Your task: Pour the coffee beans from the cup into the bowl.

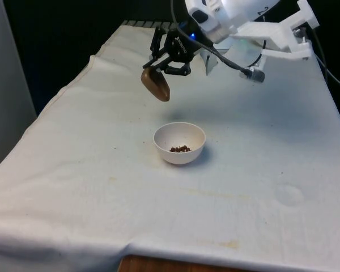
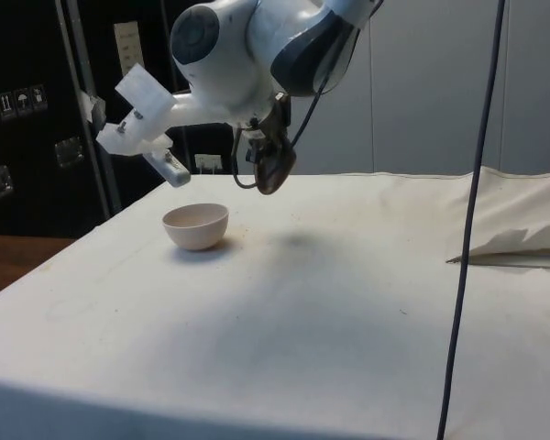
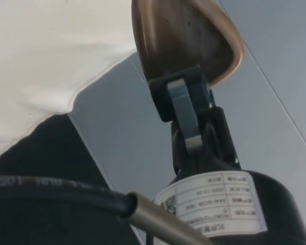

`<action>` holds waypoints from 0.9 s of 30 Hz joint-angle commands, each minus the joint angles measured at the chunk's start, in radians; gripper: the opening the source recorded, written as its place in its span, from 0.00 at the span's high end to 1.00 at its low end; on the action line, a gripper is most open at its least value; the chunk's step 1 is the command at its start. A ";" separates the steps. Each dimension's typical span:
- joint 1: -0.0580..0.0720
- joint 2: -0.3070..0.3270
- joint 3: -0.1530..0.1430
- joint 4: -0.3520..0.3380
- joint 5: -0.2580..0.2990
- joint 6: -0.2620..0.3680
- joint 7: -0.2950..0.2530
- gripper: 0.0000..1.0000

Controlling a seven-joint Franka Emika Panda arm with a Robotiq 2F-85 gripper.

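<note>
From the front, the gripper (image 1: 169,63) hangs above the table's far half, clamped on the rim of one brown cup (image 1: 156,84). The cup is tipped well over on its side, its body jutting down toward the front view's right, clear of the cloth. Nearer the camera stands one white bowl (image 1: 179,142), upright on the white cloth (image 1: 73,170), with a small heap of coffee beans (image 1: 180,149) in its bottom. The cup is up in the air behind the bowl and a little to the front view's left, not touching it.

From the side, the gripper (image 2: 268,147) holds the cup (image 2: 275,168) aloft beside the bowl (image 2: 196,225), well above the tabletop.

At the wrist, one finger (image 3: 186,109) presses flat on the cup's (image 3: 186,35) wall, so the jaws are shut on the rim.
</note>
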 commanded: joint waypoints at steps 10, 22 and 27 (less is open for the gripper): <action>-0.009 -0.003 -0.019 -0.012 0.038 0.078 -0.055 1.00; -0.010 -0.005 -0.047 -0.028 0.080 0.151 -0.117 1.00; -0.012 -0.005 -0.059 -0.035 0.100 0.183 -0.144 1.00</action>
